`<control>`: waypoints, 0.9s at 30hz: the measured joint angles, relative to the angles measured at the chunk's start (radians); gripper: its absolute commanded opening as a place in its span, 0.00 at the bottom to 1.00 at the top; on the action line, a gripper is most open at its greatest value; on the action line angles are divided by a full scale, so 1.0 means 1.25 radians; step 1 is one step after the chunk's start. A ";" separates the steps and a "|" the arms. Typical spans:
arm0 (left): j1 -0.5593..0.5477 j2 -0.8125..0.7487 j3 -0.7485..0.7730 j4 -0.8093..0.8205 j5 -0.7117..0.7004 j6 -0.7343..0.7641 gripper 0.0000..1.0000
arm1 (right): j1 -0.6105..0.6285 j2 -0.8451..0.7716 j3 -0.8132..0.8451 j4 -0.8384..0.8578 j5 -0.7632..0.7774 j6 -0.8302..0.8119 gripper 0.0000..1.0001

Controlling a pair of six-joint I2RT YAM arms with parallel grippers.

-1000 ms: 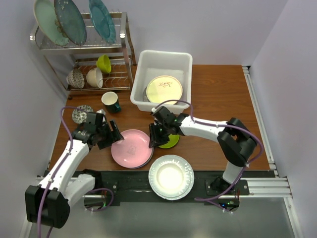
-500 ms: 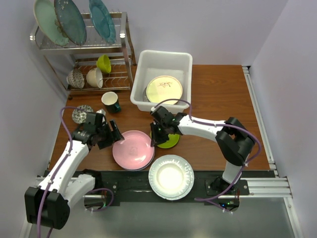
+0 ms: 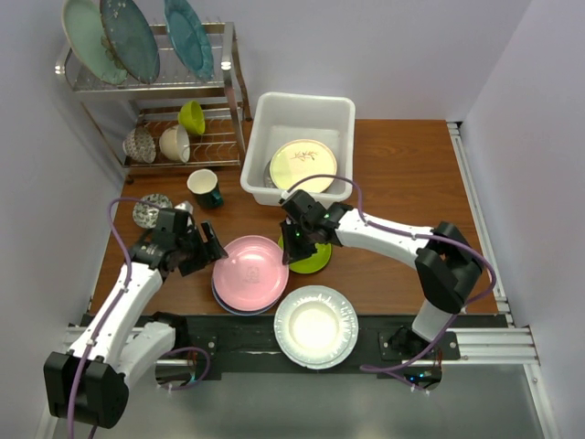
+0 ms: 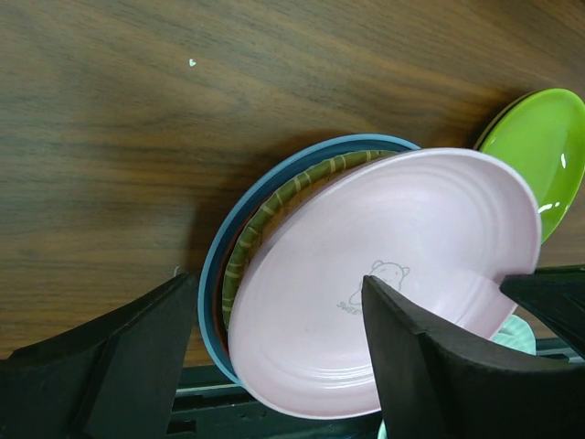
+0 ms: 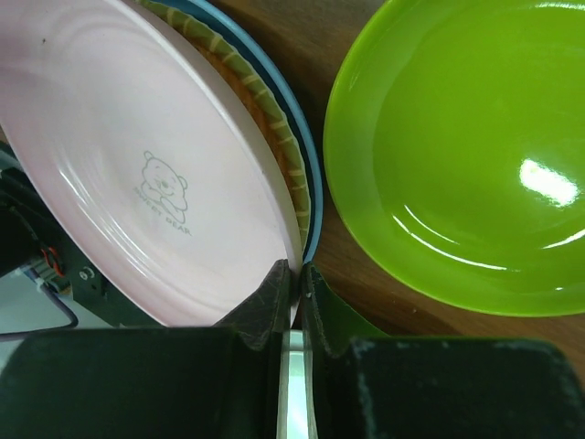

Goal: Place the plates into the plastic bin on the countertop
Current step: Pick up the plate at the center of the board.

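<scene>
text legible: none | pink plate [image 5: 110, 128]: small grey lettering [image 5: 166, 219] is printed under a bear drawing [image 5: 165, 186] | lettering is too blurred to be read

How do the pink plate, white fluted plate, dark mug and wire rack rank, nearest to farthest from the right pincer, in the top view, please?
From the right pincer:
1. pink plate, its rim gripped, just left.
2. white fluted plate, at the near edge.
3. dark mug, left and farther back.
4. wire rack, far left corner.
</scene>
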 measured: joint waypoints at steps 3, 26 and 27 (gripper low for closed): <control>0.000 -0.002 0.000 -0.004 -0.004 0.000 0.83 | 0.000 -0.013 0.009 -0.011 0.007 -0.004 0.02; 0.000 -0.151 0.091 -0.021 -0.103 -0.042 1.00 | 0.000 -0.096 0.102 -0.153 0.168 -0.065 0.01; 0.000 -0.154 0.093 -0.021 -0.106 -0.042 1.00 | 0.000 -0.097 0.107 -0.157 0.173 -0.067 0.02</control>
